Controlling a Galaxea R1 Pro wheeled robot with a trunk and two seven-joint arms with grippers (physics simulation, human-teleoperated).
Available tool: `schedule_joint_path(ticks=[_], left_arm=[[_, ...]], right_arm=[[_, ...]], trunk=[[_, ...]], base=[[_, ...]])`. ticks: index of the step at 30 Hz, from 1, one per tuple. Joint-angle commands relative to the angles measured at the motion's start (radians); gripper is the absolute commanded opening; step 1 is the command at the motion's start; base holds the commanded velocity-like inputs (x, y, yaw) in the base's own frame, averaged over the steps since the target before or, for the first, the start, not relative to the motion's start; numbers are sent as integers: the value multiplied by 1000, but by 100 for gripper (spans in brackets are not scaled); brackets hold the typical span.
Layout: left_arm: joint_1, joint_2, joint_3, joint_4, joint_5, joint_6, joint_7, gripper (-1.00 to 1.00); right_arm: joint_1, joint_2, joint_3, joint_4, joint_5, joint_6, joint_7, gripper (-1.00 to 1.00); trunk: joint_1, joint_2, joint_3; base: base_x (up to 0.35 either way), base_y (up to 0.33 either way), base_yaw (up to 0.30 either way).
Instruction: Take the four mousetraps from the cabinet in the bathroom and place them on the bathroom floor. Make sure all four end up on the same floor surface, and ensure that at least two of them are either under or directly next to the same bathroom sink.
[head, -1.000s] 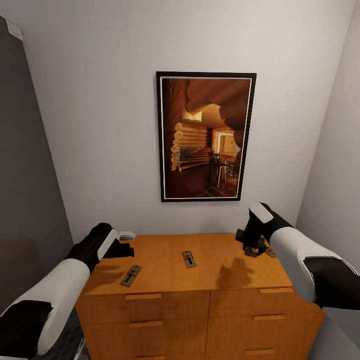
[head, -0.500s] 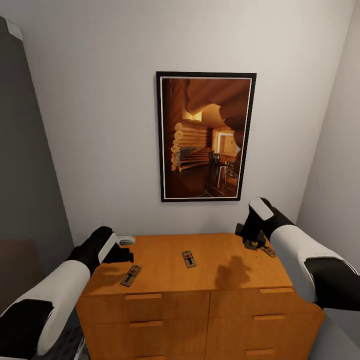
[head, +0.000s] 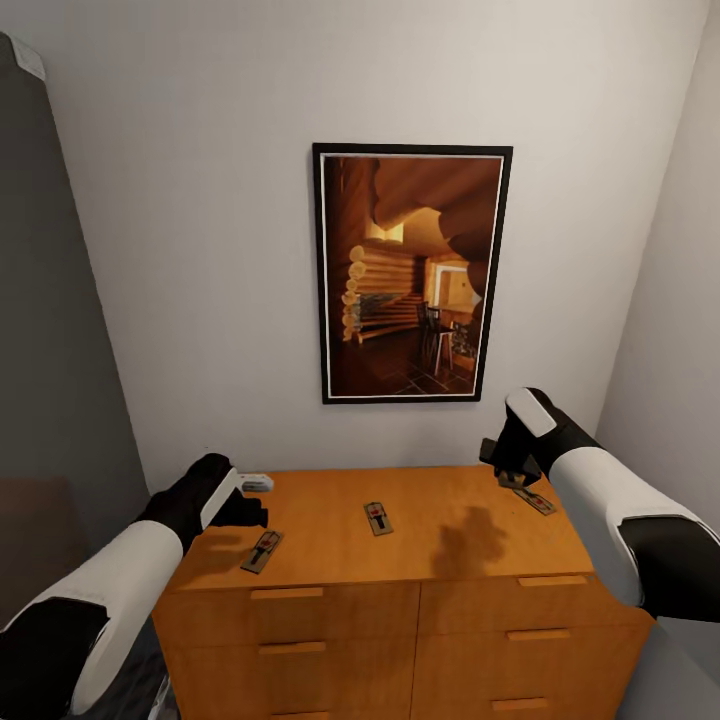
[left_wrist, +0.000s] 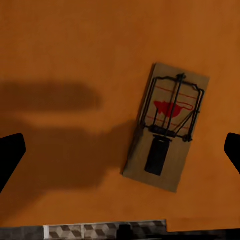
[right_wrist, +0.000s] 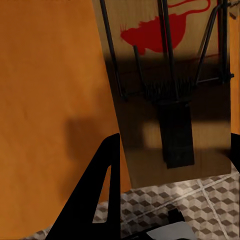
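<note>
The right tool (head: 517, 476) was poised above the cabinet, holding a mousetrap (head: 535, 500) lengthwise between its fingers.

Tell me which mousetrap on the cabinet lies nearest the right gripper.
The mousetrap at the cabinet's right rear corner, just below the right gripper. The other two lie mid-top or toward the left.

Ahead of me stood a plain off-white wall (head: 200, 250), evenly and softly lit. A tall framed picture (head: 410, 275) with a thin black frame hung on it, showing a log-cabin interior in warm browns. A second pale wall (head: 670, 300) met it in a corner to my right. To my left was a dark grey panel (head: 45, 330). Past an orange-brown wooden edge, a strip of cube-pattern tiles (right_wrist: 200, 205) showed below.
</note>
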Motion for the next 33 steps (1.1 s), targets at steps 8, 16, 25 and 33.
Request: schedule_joint_path(ticks=[8,16,25,33], left_arm=[[-1,3,-103,-2,8,3,-100,100],[-1,9,-156,-3,-6,3,-144,100],[-1,19,-238,-2,-7,5,-218,100],[-1,25,-243,2,-8,8,-234,100]], right_arm=[[-1,-18,95,-1,-14,4,-9,-100],[-2,-48,118,0,-14,4,-9,-100],[-4,-66,121,3,-14,4,-11,-100],[-4,-82,126,4,-14,4,-11,-100]], trunk=[[0,-2,-2],[0,-2,-2],[0,-2,-2],[0,-2,-2]], base=[[0,0,0],[0,0,0],[0,0,0],[0,0,0]])
